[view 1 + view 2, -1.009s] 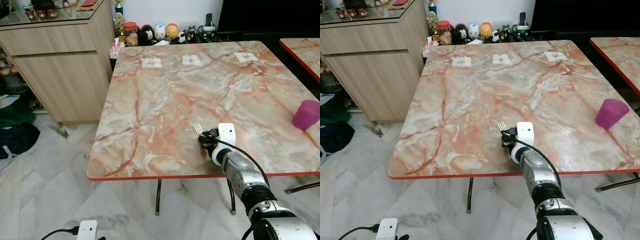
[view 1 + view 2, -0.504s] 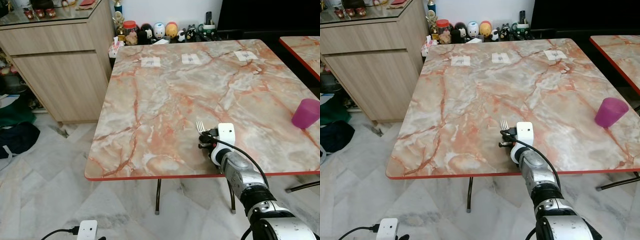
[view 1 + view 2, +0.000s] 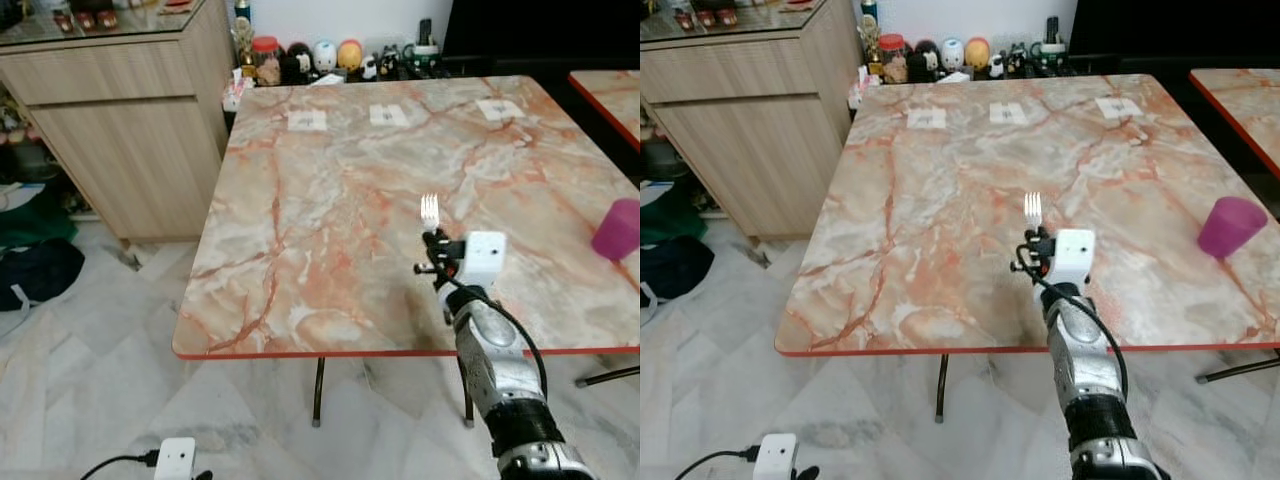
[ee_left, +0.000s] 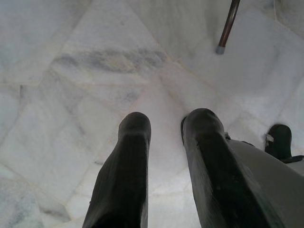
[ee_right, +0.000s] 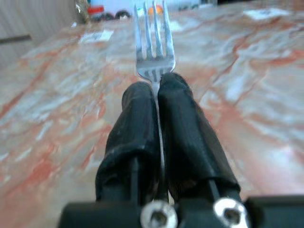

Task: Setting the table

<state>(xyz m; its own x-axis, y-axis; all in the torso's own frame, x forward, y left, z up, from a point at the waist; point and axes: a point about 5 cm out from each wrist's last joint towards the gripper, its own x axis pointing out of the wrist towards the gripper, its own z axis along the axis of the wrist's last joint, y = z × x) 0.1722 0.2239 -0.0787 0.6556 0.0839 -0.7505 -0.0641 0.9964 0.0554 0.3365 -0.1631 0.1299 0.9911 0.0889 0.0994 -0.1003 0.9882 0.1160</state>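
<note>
Marble-patterned bench [image 3: 330,180], wide and square, with a purple cup [image 3: 617,228] at its 3 o'clock edge and paper labels toward 12 o'clock. Wooden cabinet [image 3: 120,110] off at 10 o'clock. Right claw [image 3: 437,247] now raised above the near part of the bench, at about 5 o'clock, higher than a second ago when held low just over the marble. Clamped tight on a metal fork [image 5: 153,42] by its handle. Probably a carry toward a place setting, not a release. Fork's long axis nearly level, tines pointing toward 12 o'clock. Left claw [image 4: 166,156] idle over the floor, fingers slightly parted.
</note>
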